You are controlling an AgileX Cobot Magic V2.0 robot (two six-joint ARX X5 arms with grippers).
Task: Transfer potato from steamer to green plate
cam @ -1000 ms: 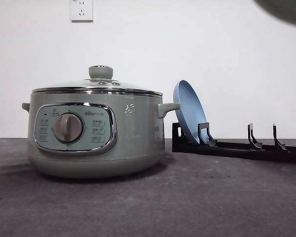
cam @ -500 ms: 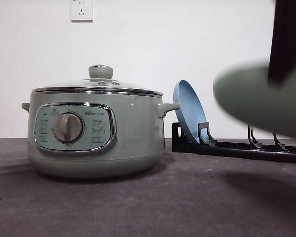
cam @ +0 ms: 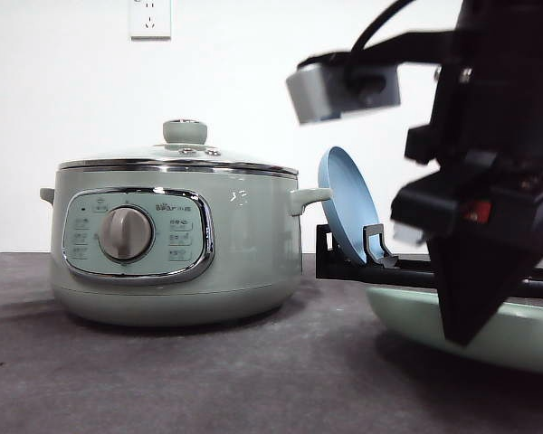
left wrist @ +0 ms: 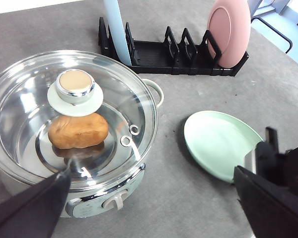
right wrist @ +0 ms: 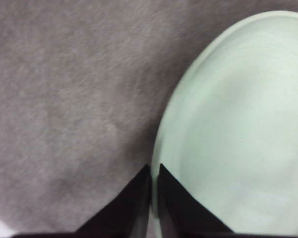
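Grey tabletop (left wrist: 198,193) carries everything but the green plate. Steamer (cam: 176,240) stands toward the left side, glass lid (left wrist: 72,116) on, control dial facing the front edge. Potato (left wrist: 78,131) lies inside it, seen through the lid just under the knob. Black dish rack (left wrist: 171,59) runs along the rear edge, a blue plate (cam: 346,203) standing on edge at its steamer end, a pink plate (left wrist: 230,30) upright at the other end. Green plate (left wrist: 221,144) is held just above the tabletop right of the steamer, in front of the rack. Right hand (right wrist: 154,181) is pinched shut on the green plate's rim. Left hand (left wrist: 154,208) sits above the steamer, fingers spread wide, holding nothing.
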